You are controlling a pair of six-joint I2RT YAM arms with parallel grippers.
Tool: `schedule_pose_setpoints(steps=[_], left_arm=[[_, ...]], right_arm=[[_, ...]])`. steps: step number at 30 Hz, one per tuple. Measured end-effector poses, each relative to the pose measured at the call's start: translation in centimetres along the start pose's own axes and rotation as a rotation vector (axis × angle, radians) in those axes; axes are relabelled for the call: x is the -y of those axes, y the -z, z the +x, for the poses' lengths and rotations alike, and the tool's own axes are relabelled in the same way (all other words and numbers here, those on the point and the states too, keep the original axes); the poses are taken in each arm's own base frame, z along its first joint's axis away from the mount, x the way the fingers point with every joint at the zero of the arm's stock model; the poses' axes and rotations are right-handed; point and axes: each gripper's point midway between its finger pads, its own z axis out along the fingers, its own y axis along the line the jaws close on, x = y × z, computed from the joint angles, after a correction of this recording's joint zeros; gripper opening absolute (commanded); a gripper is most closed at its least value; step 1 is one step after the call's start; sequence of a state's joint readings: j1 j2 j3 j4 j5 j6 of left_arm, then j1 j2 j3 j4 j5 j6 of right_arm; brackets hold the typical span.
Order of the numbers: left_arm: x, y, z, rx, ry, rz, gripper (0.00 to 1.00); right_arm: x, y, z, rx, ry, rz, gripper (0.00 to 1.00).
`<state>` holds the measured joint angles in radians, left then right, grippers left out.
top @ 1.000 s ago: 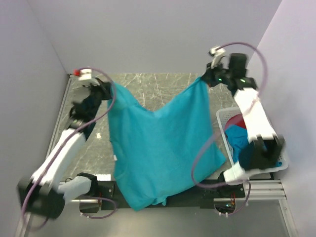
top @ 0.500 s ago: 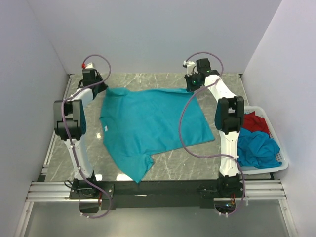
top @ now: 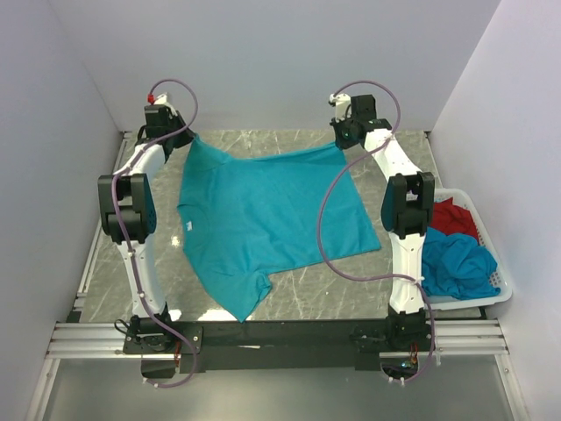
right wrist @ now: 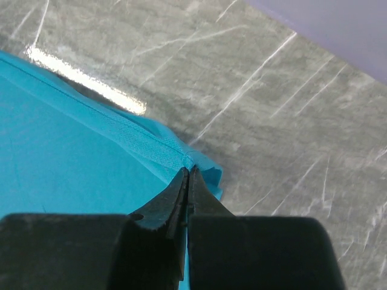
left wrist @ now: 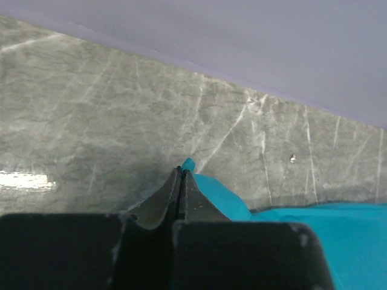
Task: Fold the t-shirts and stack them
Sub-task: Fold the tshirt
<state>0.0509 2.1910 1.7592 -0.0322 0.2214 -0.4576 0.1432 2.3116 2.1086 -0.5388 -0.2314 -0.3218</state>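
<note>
A teal t-shirt (top: 267, 210) lies spread over the marble table, its far edge stretched between both grippers and lifted slightly at the two corners. My left gripper (top: 180, 139) is shut on the shirt's far left corner; the left wrist view shows my left gripper (left wrist: 181, 170) with a teal tip of cloth (left wrist: 189, 164) poking out past it. My right gripper (top: 342, 140) is shut on the far right corner, and in its wrist view my right gripper (right wrist: 187, 170) pinches the hem (right wrist: 145, 145). One sleeve (top: 241, 298) points toward the near edge.
A white slatted basket (top: 491, 298) stands at the right edge, holding a bright blue t-shirt (top: 456, 263) and a red t-shirt (top: 451, 215). Lilac walls close in the back and both sides. A black rail (top: 280, 333) runs along the near edge.
A second ago the shirt hung high between raised arms. Both arms then swung it out and down onto the table, and now have drawn its far edge slightly further back.
</note>
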Motion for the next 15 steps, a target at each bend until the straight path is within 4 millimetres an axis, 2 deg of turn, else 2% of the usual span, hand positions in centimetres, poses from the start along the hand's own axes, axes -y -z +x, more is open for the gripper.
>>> schedule_pose_setpoints(steps=[5,8,12,15], left_arm=[[0.6,0.0,0.6,-0.019,0.000,0.041,0.01],[0.2,0.4,2.2,-0.044,0.007,0.046,0.01],[-0.3,2.3,4.8,-0.088,0.026,0.040,0.01],[0.0,4.0,4.9,-0.081,0.031,0.046,0.00]], right_arm=[[0.2,-0.1,-0.5,0.020,0.005,0.007,0.00],[0.2,-0.1,-0.5,0.025,0.008,-0.005,0.00],[0.0,-0.4,0.8,0.015,0.006,-0.028,0.00],[0.2,-0.5,2.1,-0.009,-0.004,-0.034,0.00]])
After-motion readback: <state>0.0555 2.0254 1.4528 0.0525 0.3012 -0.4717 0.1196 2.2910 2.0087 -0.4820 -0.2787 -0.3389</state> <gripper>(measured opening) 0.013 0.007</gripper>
